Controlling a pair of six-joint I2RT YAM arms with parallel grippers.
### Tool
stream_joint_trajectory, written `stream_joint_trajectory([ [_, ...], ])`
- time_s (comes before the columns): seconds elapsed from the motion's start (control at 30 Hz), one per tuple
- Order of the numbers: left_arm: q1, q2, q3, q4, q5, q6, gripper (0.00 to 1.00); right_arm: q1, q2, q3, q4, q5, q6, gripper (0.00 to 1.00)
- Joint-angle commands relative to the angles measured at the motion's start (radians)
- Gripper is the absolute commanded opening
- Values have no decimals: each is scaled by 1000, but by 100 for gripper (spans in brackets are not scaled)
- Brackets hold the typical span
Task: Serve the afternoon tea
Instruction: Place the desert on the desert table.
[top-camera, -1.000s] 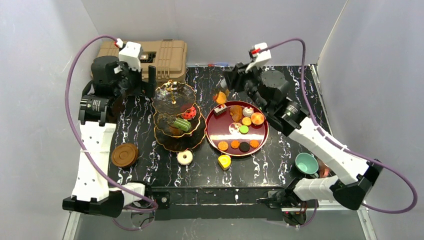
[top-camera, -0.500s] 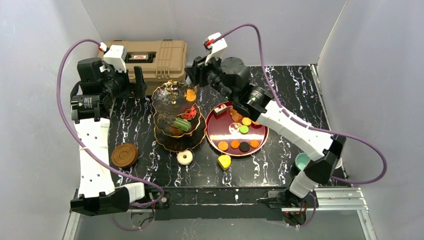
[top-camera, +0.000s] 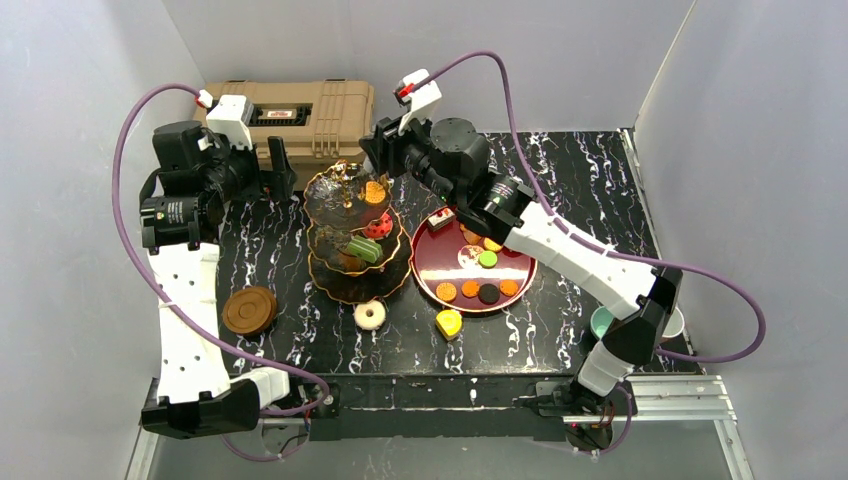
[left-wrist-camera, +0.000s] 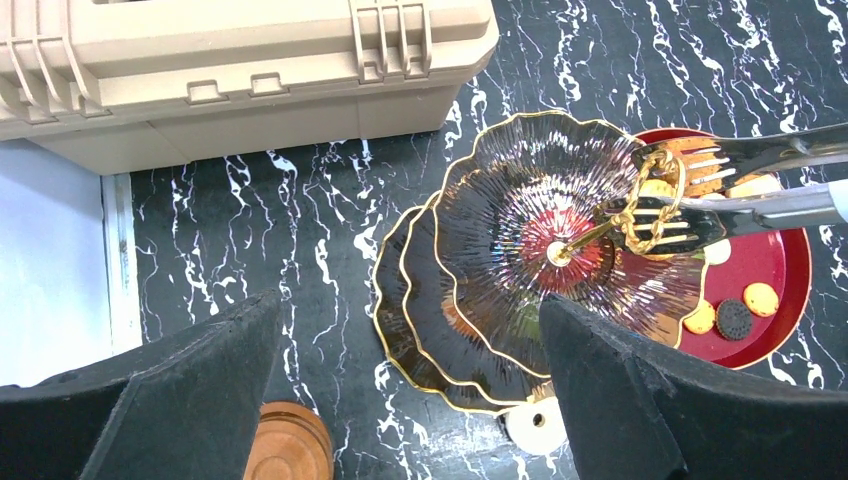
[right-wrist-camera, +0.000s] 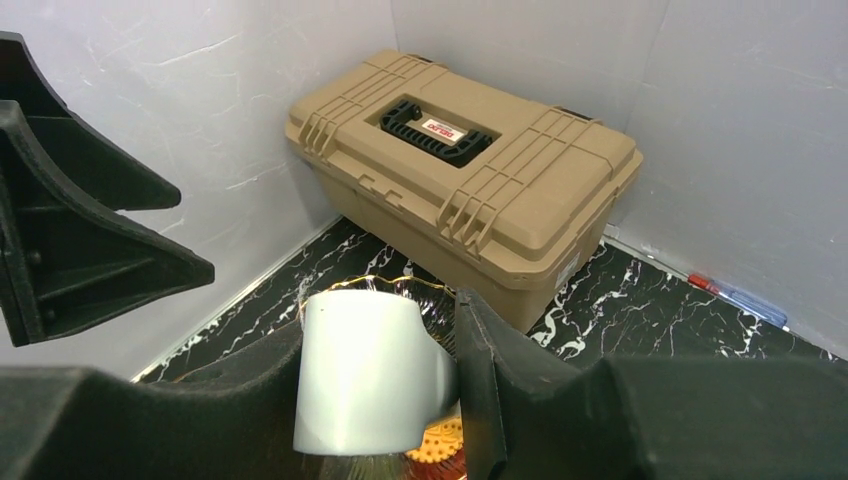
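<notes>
- Grey-walled bay, black marbled table (top-camera: 560, 330), tan case (right-wrist-camera: 470, 160) beyond my working claw.
- Item in hand: orange waffle sweet (top-camera: 376, 192), hanging directly under the right claw (right-wrist-camera: 380, 400) and over the top tier of the stand (left-wrist-camera: 500, 200). I cannot tell whether it touches the tier yet.
- Risk 1: the pale tongs (left-wrist-camera: 780, 207) reach forward from the claw right beside the gold handle (left-wrist-camera: 590, 235). In my judgement, a sideways drift could hook the loop and rock or tip the stand.
- Risk 2: letting go from too high. I expect the sweet could bounce on the ribbed tier, slide over the scalloped rim, and land on the tiers below the claw or on the table.
- Risk 3: a shaken stand could unseat the green and red sweets on the tiers under the claw.
- Right claw: part-way closed, clamped on what looks like the tongs, whose tips pinch the sweet.
- Left claw (left-wrist-camera: 408, 320): spread wide, nothing between its fingers, hovering across the stand from the right claw.
- Stock remaining: more sweets on the red tray (left-wrist-camera: 775, 260), to the right of and below the right claw.
</notes>
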Motion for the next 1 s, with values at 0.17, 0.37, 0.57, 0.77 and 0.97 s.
stream_joint_trajectory([
  [0.17, 7, -19, -5, 9, 24, -16, 98, 12, -26, 49, 113, 11, -25, 44],
  [0.37, 7, -20, 0, 12, 25, -17, 98, 12, -36, 33, 135, 0, -27, 48],
  [0.57, 7, -22, -1, 18, 25, -18, 98, 12, -44, 15, 151, -10, -27, 52],
  [0.77, 7, -24, 2, 19, 22, -18, 98, 11, -60, 5, 165, -1, -27, 42],
  [0.97, 6, -23, 6, 19, 17, -19, 98, 10, -92, 31, 160, 32, -72, 30],
])
